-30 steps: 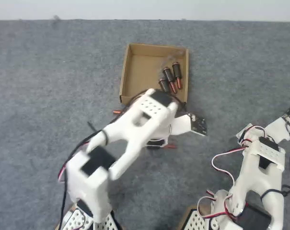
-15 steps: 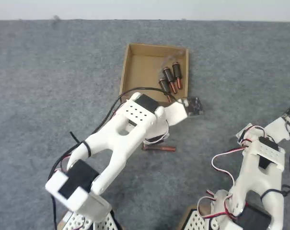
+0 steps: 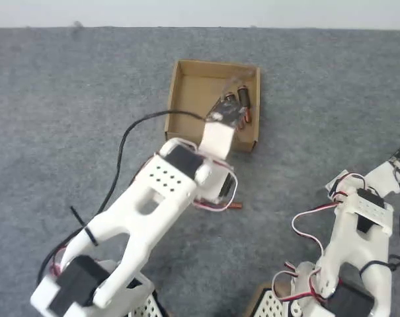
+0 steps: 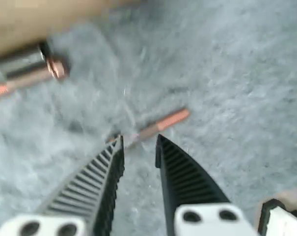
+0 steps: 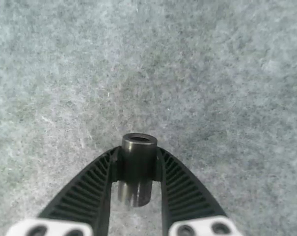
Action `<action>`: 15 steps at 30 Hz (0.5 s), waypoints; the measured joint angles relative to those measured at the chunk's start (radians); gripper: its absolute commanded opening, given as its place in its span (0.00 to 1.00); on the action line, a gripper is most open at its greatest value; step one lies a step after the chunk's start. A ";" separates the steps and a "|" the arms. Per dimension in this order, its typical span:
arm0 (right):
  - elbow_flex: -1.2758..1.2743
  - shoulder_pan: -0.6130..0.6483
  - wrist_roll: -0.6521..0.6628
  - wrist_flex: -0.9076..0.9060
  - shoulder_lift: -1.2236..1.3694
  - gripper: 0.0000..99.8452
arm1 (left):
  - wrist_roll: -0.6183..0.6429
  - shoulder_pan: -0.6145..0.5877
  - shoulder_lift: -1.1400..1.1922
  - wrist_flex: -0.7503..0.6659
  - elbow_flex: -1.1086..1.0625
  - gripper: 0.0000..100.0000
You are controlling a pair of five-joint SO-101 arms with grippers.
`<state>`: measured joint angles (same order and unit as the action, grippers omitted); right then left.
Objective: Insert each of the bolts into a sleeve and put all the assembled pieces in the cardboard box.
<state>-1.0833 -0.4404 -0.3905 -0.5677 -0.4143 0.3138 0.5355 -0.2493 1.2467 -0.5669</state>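
A copper bolt (image 4: 164,122) lies on the grey carpet just past the tips of my left gripper (image 4: 138,145), which is open with nothing between its fingers. From above, one end of this bolt (image 3: 235,206) pokes out beside the left arm (image 3: 166,198), whose wrist reaches over the front wall of the cardboard box (image 3: 172,99). Assembled pieces (image 3: 243,99) lie in the box's right part; another loose bolt and a loose sleeve lie side by side by the box wall (image 4: 40,14). My right gripper (image 5: 137,152) is shut on a dark sleeve (image 5: 137,172), held upright over bare carpet.
The right arm (image 3: 358,244) is folded back at the table's near right, well away from the box. Red and white cables (image 3: 213,205) loop under the left arm near the bolt. Grey carpet stretches open to the left of the box.
The left arm swung its wrist from the right of the box's front corner up toward the box. The loose bolts stayed on the carpet. The right arm kept still.
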 measured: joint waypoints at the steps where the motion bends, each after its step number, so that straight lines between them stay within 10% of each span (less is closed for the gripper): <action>1: 0.000 0.000 0.000 0.000 0.000 0.01 | 0.038 0.000 -0.006 -0.012 -0.041 0.10; 7: 0.000 0.015 0.041 0.000 0.000 0.01 | 0.315 0.008 -0.008 -0.103 -0.230 0.10; 15: 0.000 0.017 0.048 0.000 0.000 0.01 | 0.379 0.008 -0.012 -0.153 -0.279 0.06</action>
<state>-1.0833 -0.4235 -0.3429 -0.5677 -0.4143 0.6928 0.5432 -0.2616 1.0932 -0.8462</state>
